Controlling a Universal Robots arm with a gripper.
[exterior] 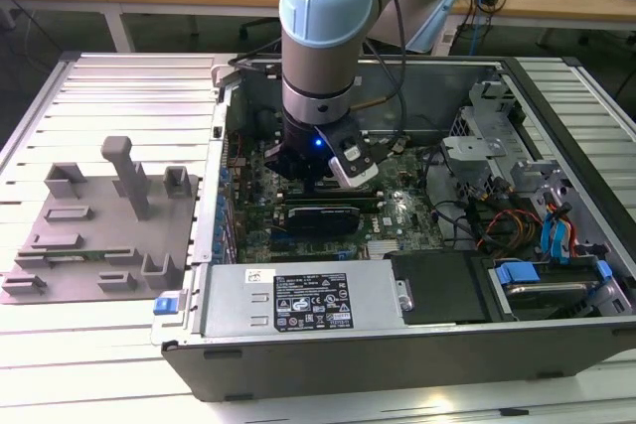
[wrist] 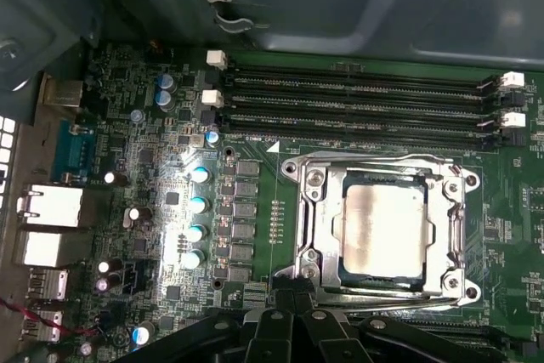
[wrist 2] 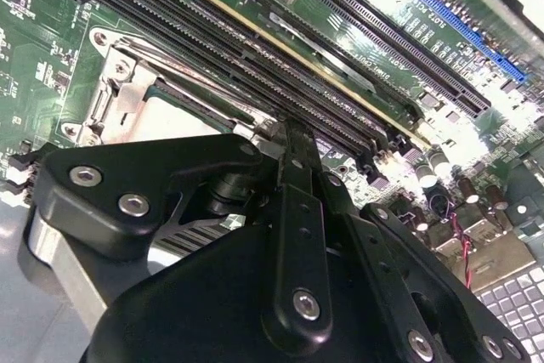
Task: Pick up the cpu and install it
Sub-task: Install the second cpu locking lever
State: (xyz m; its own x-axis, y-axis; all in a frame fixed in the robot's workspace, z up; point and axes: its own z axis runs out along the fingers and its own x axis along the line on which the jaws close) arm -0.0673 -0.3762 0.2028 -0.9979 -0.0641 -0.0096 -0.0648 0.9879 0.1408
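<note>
The cpu (wrist: 381, 231), a small square chip with a pale silver top, lies flat inside the silver metal-framed socket (wrist: 310, 210) on the green motherboard. In the first wrist view my gripper (wrist: 293, 292) hangs just beside the socket's edge, its black fingers drawn together with nothing between them. The second wrist view has the gripper (wrist 2: 289, 129) tapering to a point next to the socket frame (wrist 2: 119, 82). From the exterior view, the arm's wrist (exterior: 318, 96) reaches down into the open computer case (exterior: 397, 364).
Memory slots (wrist: 357, 99) run beside the socket, with capacitors (wrist: 197, 201) and rear ports (wrist: 51, 210) nearby. A grey tray (exterior: 99, 235) with plastic blocks lies at the exterior view's left. The power supply (exterior: 308, 305), cables and drive bays (exterior: 537, 235) crowd the case.
</note>
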